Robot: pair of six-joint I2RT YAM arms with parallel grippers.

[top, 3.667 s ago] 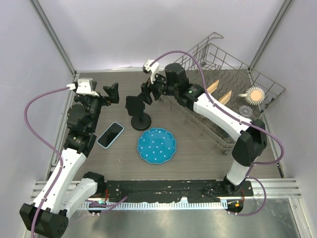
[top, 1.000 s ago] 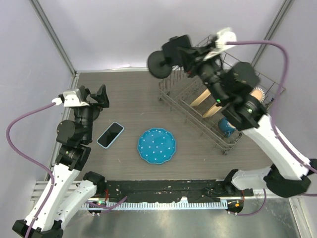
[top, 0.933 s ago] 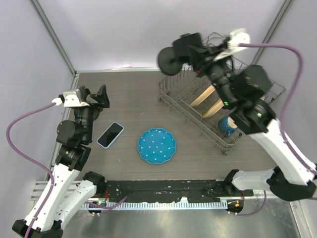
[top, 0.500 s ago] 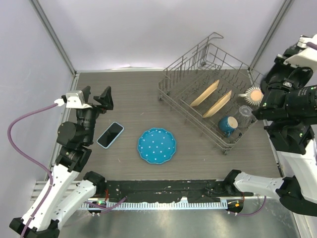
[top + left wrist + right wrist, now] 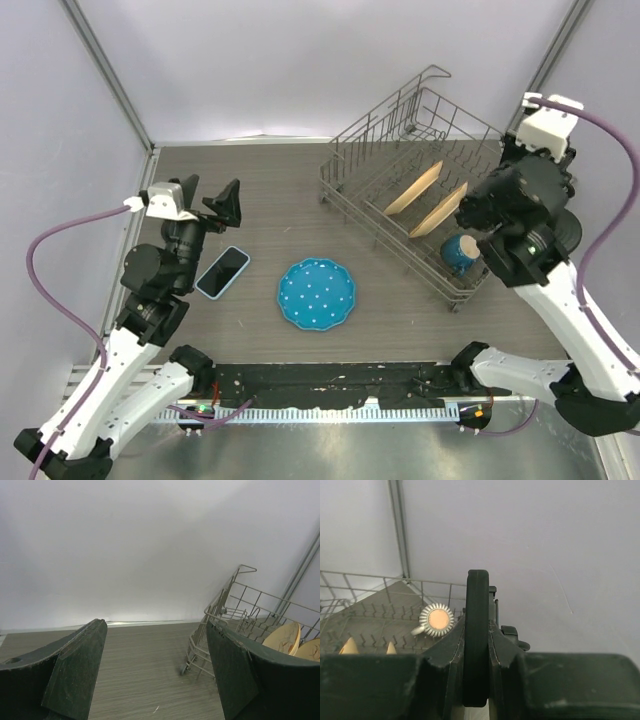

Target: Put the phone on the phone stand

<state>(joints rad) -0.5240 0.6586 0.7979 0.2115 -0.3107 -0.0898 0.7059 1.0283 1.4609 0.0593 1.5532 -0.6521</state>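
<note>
The phone [image 5: 222, 272], light blue-edged with a dark screen, lies flat on the table at the left. My left gripper [image 5: 210, 200] hovers behind and above it, open and holding nothing; the left wrist view shows table and the rack's corner between its fingers [image 5: 75, 675]. The black phone stand [image 5: 476, 635] is off the table. Its round base is seen edge-on, and my right gripper [image 5: 476, 647] is shut on it. In the top view the stand's base [image 5: 570, 232] peeks out behind the right arm, beyond the right end of the dish rack.
A wire dish rack [image 5: 350, 190] fills the back right, with two tan plates [image 5: 412, 190], a blue mug [image 5: 460, 250] and a round brush [image 5: 438, 620] in it. A blue dotted plate [image 5: 316, 293] lies at the table's middle front.
The right arm has swung from above the rack's back left corner to the far right, now carrying the stand. The left gripper has drifted slightly to the front and stays open.
</note>
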